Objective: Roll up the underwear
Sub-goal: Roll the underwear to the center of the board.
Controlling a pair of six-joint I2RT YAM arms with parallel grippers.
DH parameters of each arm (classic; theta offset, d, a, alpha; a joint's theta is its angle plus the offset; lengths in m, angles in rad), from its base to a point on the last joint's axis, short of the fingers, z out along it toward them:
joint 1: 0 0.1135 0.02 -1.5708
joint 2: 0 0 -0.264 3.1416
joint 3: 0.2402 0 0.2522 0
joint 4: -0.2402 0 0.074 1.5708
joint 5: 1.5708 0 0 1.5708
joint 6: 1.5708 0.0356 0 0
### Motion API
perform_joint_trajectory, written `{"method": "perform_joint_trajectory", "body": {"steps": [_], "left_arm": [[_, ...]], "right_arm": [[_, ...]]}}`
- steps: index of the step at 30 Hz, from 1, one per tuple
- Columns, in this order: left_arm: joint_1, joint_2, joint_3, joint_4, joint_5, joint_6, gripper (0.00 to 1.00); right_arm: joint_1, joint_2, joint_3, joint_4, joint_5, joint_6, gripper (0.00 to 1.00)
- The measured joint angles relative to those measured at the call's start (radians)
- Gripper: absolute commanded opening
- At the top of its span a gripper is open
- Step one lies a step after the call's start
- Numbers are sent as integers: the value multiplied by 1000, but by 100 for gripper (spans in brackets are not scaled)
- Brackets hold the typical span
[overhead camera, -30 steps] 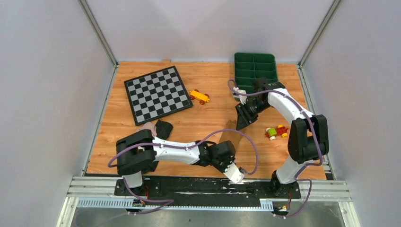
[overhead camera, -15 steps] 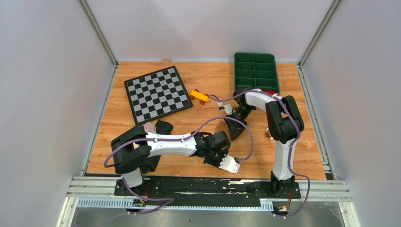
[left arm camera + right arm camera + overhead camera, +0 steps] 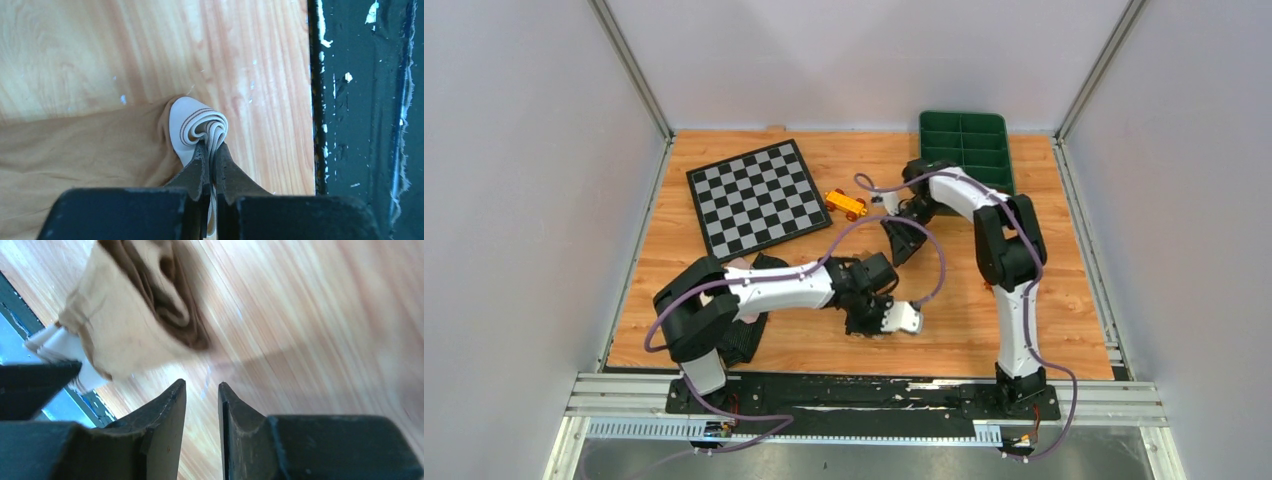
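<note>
The curled cream waistband point(image 3: 192, 122) of the tan-brown underwear point(image 3: 75, 150) is pinched at frame centre in the fully closed left pincer point(image 3: 211, 150). From there the cloth is laid lengthwise leftward across the desk point(image 3: 100, 50). The right pincer point(image 3: 201, 390) is slightly parted and empty.

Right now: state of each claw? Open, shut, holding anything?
Left claw: closed, pinching the cream waistband of the tan-brown underwear.
Right claw: slightly open, nothing between its fingers.
</note>
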State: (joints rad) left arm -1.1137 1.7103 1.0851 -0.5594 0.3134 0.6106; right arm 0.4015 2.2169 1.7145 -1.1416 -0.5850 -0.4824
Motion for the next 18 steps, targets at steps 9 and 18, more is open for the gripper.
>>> {"method": "perform_joint_trajectory", "body": {"steps": [9,18], "left_arm": [[240,253,263,-262,413,29,0],[365,728,736,-822,784,247,0]], "right_arm": [[-350,-555,-295,114,-50,-141,37],[-270,-965,-678,235,-172,-343,36]]}}
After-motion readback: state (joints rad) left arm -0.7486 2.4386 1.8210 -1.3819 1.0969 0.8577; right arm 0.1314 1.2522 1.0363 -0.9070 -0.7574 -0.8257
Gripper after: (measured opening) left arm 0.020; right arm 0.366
